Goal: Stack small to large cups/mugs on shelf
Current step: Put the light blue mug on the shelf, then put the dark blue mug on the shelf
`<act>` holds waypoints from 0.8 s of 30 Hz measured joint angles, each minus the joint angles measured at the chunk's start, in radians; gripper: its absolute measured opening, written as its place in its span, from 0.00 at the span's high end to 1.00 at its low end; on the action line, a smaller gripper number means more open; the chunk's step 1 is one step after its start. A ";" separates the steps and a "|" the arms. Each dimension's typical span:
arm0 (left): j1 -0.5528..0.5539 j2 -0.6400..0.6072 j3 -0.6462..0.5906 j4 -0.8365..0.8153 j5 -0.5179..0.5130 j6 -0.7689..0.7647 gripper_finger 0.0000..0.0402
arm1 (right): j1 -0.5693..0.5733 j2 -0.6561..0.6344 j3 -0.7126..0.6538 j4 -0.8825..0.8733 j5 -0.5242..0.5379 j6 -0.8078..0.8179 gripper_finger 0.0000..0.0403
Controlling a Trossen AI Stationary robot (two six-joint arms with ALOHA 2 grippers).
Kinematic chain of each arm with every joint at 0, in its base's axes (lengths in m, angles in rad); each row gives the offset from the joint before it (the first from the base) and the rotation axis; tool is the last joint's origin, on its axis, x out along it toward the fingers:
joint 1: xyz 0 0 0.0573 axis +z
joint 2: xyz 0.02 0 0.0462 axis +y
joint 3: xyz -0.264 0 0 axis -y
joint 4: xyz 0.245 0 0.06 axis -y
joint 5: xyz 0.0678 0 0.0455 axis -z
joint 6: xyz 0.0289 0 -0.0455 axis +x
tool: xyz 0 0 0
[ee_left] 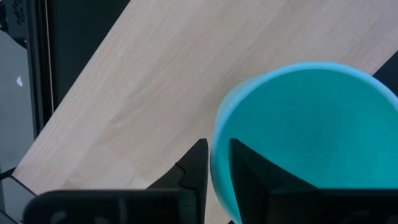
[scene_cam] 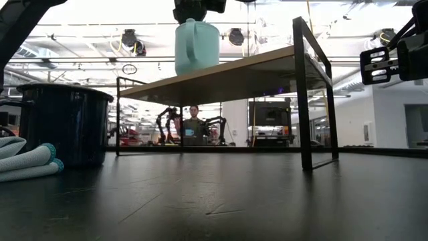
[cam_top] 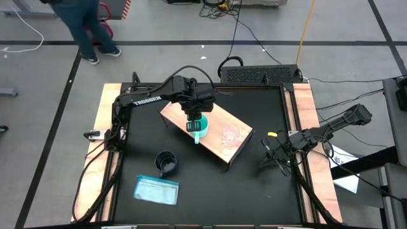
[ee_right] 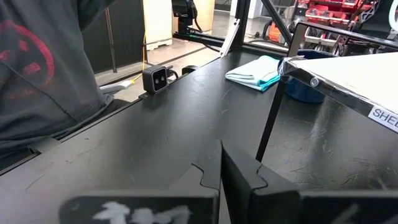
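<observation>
The turquoise mug (cam_top: 200, 125) stands upright on the light-wood shelf (cam_top: 213, 121), its handle (scene_cam: 194, 45) turned toward the table's near edge. My left gripper (cam_top: 194, 117) is over it from above and shut on its rim. The small clear cup (cam_top: 229, 133) stands on the shelf to the mug's right. The dark navy mug (cam_top: 166, 163) stands on the black tabletop in front of the shelf. My right gripper (cam_top: 277, 156) is shut and empty, low over the table at the right, beside the shelf's right end. My left gripper pinches the turquoise mug's rim wall (ee_left: 217, 158), one finger (ee_left: 249, 165) inside the mug and one finger (ee_left: 198, 165) outside. The fingers come from above, pointing down. The mug is upright, and in the low view its base (scene_cam: 197, 71) seems to meet the shelf's top.
A folded light-blue cloth (cam_top: 156, 189) lies on the table near the front left. The shelf stands on thin dark legs (scene_cam: 304, 100) with open room under it. A person (cam_top: 82, 25) stands beyond the table's far left corner.
</observation>
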 joint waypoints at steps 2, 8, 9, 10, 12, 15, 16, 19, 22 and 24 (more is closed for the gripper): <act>0.000 0.000 0.001 0.000 0.000 0.000 0.84 | 0.000 0.000 -0.001 0.000 0.000 0.000 1.00; 0.000 -0.001 0.001 0.000 -0.002 0.006 0.84 | 0.000 0.000 -0.030 0.030 0.000 0.011 1.00; 0.000 -0.002 0.001 0.000 -0.002 0.006 0.84 | 0.000 -0.001 -0.033 0.031 0.000 0.012 1.00; 0.000 -0.002 0.001 0.000 -0.002 0.007 0.84 | 0.000 -0.001 -0.033 0.027 0.000 0.012 1.00; 0.000 -0.002 0.001 0.000 0.001 0.011 0.83 | 0.000 0.000 -0.033 0.024 0.000 0.012 1.00; 0.000 -0.002 0.001 0.000 0.006 0.011 0.81 | 0.000 0.000 -0.033 0.024 0.000 0.011 1.00; 0.000 -0.002 0.001 0.000 0.007 0.011 0.80 | 0.000 0.000 -0.033 0.024 0.000 0.011 1.00; 0.000 -0.002 0.002 0.000 0.008 0.012 0.75 | 0.000 0.000 -0.033 0.024 0.000 0.011 1.00; 0.000 -0.002 0.002 0.000 0.008 0.013 0.70 | 0.000 0.000 -0.033 0.024 0.000 0.011 1.00; 0.000 -0.002 0.002 0.000 0.006 0.014 0.67 | 0.000 0.000 -0.033 0.024 0.000 0.011 1.00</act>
